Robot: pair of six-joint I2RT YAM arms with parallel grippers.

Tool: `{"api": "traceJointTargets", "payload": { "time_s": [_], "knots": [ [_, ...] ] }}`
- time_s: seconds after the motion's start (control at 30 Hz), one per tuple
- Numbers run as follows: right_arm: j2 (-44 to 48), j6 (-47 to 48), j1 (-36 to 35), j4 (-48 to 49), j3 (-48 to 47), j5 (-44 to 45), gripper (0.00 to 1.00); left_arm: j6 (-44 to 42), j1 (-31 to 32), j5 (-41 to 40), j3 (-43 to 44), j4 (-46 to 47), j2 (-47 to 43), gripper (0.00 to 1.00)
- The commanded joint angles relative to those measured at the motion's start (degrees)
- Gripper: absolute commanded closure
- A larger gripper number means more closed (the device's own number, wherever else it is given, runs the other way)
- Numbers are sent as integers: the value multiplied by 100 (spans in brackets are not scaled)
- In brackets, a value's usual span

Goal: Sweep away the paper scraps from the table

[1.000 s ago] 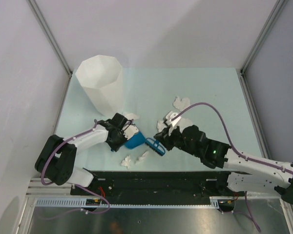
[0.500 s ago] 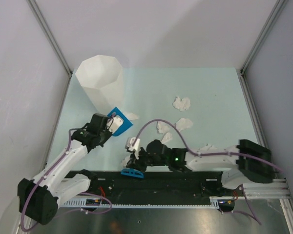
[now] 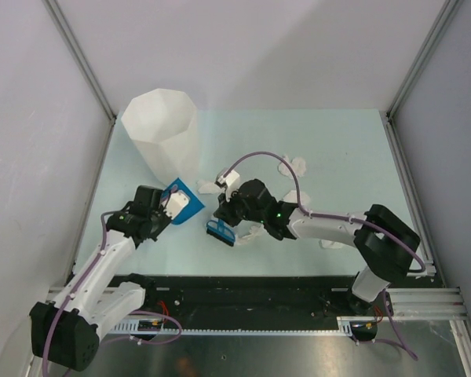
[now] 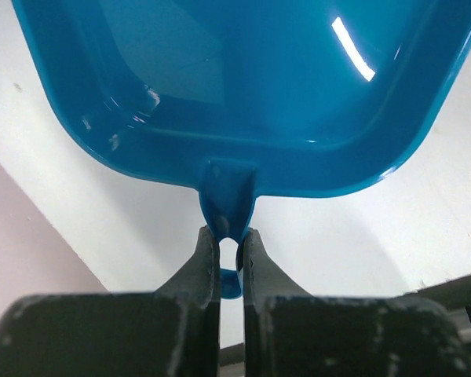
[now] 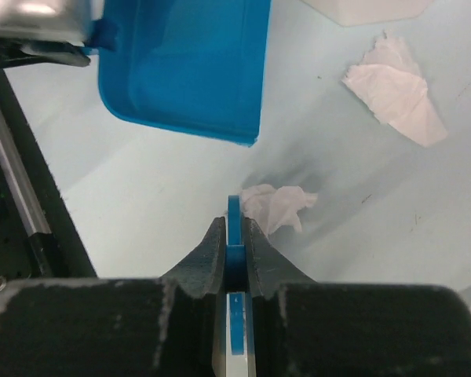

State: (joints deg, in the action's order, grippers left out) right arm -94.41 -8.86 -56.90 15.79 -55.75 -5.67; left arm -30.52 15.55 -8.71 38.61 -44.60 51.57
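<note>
Reaching to one o'clock, left gripper (image 4: pixel 229 236) pinches the dustpan (image 3: pixel 182 203); folded toward nine, right gripper (image 5: pixel 234 234) clamps the brush (image 3: pixel 220 233). Its wrist view reveals a paper scrap (image 5: pixel 276 206) alongside.

Glossy blue plastic dustpan (image 4: pixel 243 86), crumpled white paper scraps (image 5: pixel 394 90), matt table (image 5: pixel 141 206)

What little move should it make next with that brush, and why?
Probably push the brush in the right gripper into the paper scrap just ahead of it, toward the dustpan the left gripper holds nearby. The dustpan looks empty and other scraps lie loose on the table.
</note>
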Motion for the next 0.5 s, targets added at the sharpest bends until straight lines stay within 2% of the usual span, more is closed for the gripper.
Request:
{"api": "traceJointTargets", "payload": {
  "time_s": [0.0, 0.13, 0.23, 0.27, 0.37, 0.47],
  "knots": [
    [842, 105, -40, -427, -173, -100, 100, -419, -17, 309, -257, -110, 89, 100],
    [1705, -212, 91, -603, -173, 232, 100, -726, -8, 186, -337, -154, 353, 100],
    [2040, -414, 162, -665, -173, 1109, 100, -955, 0, 159, -345, -295, 398, 100],
    [2058, -406, 153, -683, -173, 1791, 100, -1069, 1, 150, -363, -408, 398, 100],
    [1769, -406, 109, -604, -173, 3084, 100, -1271, 27, 80, -433, -628, 415, 100],
    [1216, -388, -101, -455, -243, 3939, 100, -1421, 36, 115, -565, -734, 538, 100]
  ]
}}
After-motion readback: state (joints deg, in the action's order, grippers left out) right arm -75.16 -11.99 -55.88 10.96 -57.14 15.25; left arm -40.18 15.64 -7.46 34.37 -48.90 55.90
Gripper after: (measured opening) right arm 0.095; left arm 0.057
